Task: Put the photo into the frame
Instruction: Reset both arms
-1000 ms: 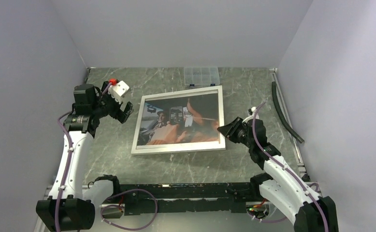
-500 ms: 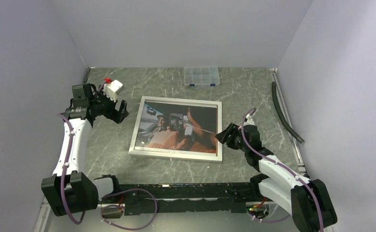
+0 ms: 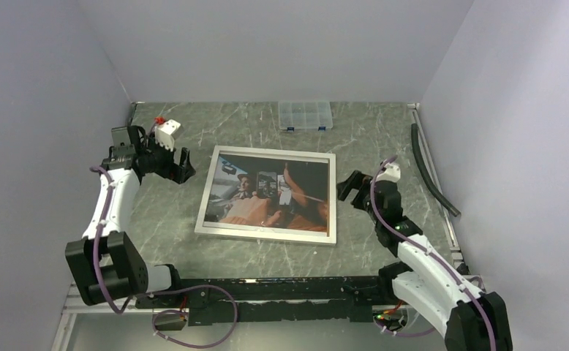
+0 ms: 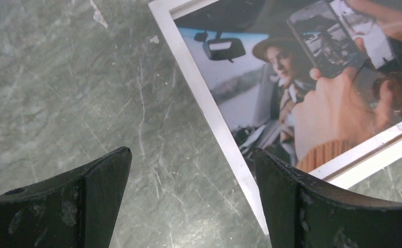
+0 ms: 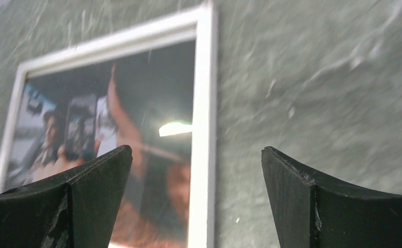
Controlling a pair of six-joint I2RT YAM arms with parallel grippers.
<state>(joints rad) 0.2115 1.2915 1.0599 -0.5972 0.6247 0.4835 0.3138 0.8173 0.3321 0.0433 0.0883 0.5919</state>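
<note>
The frame (image 3: pixel 267 235), with its narrow white border, lies flat on the green marble table with its front up. The photo (image 3: pixel 267 194) of people in a car shows behind its pane. My left gripper (image 3: pixel 181 167) hovers open just off the frame's upper left corner and holds nothing. In the left wrist view the white border (image 4: pixel 209 119) and the photo (image 4: pixel 292 88) run past the open left gripper (image 4: pixel 192 151). My right gripper (image 3: pixel 347 189) stands open beside the frame's right edge. The right gripper (image 5: pixel 196 149) faces the right border (image 5: pixel 204 103) without touching it.
A small clear plastic compartment box (image 3: pixel 306 115) sits at the back of the table. A black strip (image 3: pixel 428 168) lies along the right side. Grey walls close in the left, back and right. The arms' mounting rail (image 3: pixel 281 289) runs along the near edge.
My right gripper has opened, let go of the frame's right edge and drawn back a little. The frame has settled flat and turned slightly. The left gripper has shifted slightly left, still open.
</note>
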